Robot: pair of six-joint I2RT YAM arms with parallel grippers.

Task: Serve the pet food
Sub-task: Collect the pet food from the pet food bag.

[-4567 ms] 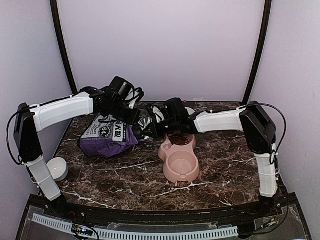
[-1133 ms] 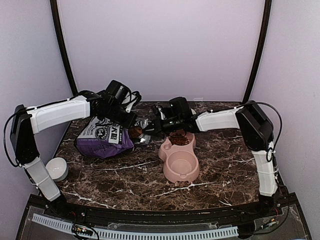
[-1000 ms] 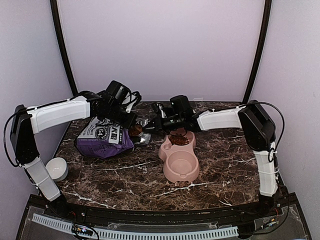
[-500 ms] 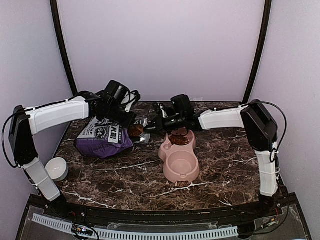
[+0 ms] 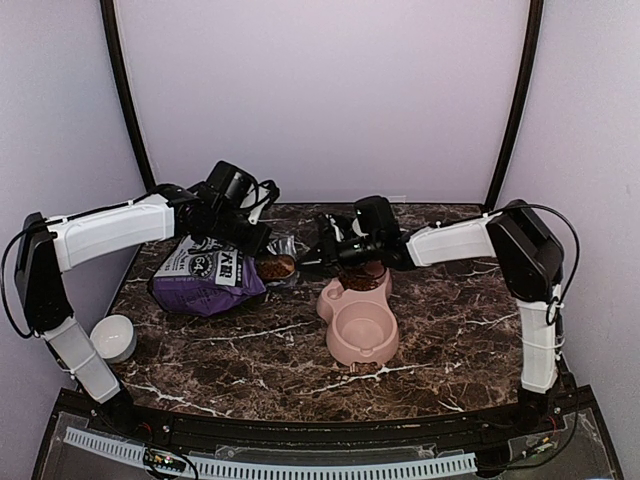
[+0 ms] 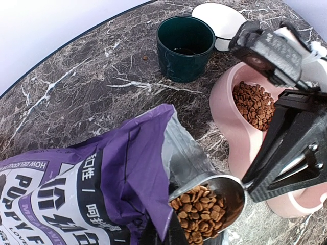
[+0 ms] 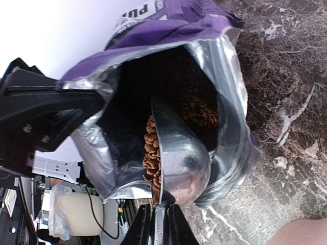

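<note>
Your loaded scoop is still in the bag's mouth, right gripper clamped on its handle; carry the pet food level to the bowl.

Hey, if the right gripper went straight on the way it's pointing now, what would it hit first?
The right gripper, jaws shut on the scoop, points into the open bag. Going on, the scoop would likely meet the pet food inside first, though depth is unclear.

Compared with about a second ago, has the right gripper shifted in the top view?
Yes. The right gripper has drawn slightly rightward, with the scoop still at the bag's mouth.
</note>
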